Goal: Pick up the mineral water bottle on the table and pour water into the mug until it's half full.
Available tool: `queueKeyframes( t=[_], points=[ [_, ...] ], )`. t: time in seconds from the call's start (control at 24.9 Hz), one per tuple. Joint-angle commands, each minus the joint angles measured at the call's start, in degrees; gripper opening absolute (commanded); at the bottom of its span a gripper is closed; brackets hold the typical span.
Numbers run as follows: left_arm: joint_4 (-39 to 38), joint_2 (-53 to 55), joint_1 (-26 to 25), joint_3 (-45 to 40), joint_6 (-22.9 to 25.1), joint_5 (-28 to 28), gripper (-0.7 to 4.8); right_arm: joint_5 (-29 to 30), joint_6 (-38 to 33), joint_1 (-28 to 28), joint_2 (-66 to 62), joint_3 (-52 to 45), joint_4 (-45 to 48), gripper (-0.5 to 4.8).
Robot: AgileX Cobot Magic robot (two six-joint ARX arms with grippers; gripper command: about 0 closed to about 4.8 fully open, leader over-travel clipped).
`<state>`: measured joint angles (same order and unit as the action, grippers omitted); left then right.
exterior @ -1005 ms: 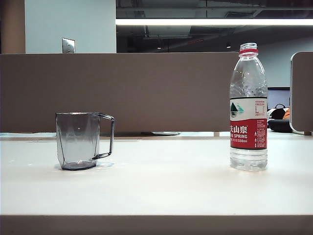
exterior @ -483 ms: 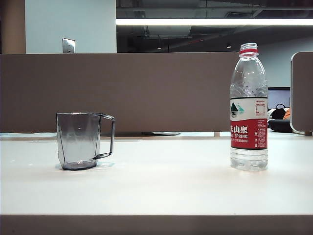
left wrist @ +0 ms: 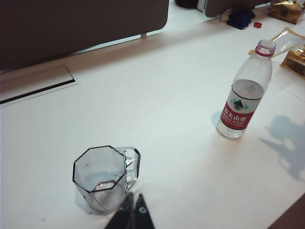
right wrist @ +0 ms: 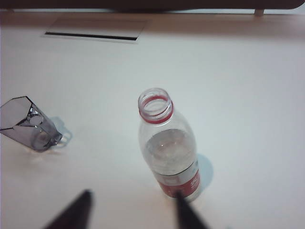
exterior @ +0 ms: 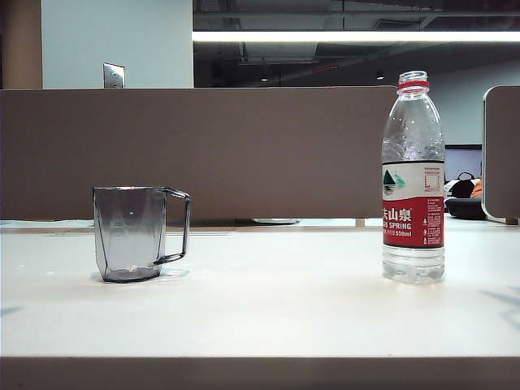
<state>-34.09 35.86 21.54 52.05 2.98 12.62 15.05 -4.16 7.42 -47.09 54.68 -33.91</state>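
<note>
Standing upright near the right end of the table (exterior: 260, 309), the bottle (exterior: 413, 179) has no cap on; my right wrist camera looks down at a slant into its open mouth, ringed in red. Clear water (exterior: 413, 264) shows through the plastic below the red-and-white label, and the level sits just above the label in my left wrist view. The mug (exterior: 130, 234) stands well apart from it, toward the left end of the table, also upright, with its thin handle turned toward the bottle. I cannot see anything in the mug beyond a glint at its base.

My left gripper (left wrist: 129, 213) hangs high up, well short of the mug, only the dark tips showing at the edge of my wrist view. The two fingers lie pressed together with nothing between them.

My right gripper (right wrist: 128, 210) hovers high up, still well short of the bottle. Its fingers (blurred and dark in the wrist view) stand apart, one in line with the bottle's base in that view, the other off toward the mug's side, and they hold nothing.

Neither gripper appears in the exterior view, though faint shadows fall on the table near its left and right edges.
</note>
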Motion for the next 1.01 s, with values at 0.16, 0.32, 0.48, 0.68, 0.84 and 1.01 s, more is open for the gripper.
queueKeyframes(
  t=[0.16,0.32,0.48,0.68,0.84,1.01],
  points=[
    [0.1,-0.3,1.1,0.3,0.2,0.1,-0.05,-0.1,11.7,5.2,-4.1,-3.8,1.4,4.79],
    [0.3,-0.3,1.1,0.3,0.2,0.1,-0.05,-2.3,12.1,5.9,-7.0,-11.8,10.3,4.79],
    [0.3,-0.3,1.1,0.3,0.2,0.1,-0.05,-6.8,11.2,5.7,-9.2,-22.1,24.7,4.79],
    [0.3,-0.3,1.0,0.3,0.2,0.1,-0.05,-7.5,6.4,5.7,-11.6,-29.8,42.8,4.79],
    [0.3,-0.2,1.0,0.3,0.2,0.1,-0.05,-9.4,2.1,5.7,-16.2,-34.4,57.9,4.79],
    [0.3,-0.3,1.0,0.3,0.2,0.1,-0.05,-7.8,2.0,5.7,-23.1,-34.8,65.7,4.79]
  ],
)
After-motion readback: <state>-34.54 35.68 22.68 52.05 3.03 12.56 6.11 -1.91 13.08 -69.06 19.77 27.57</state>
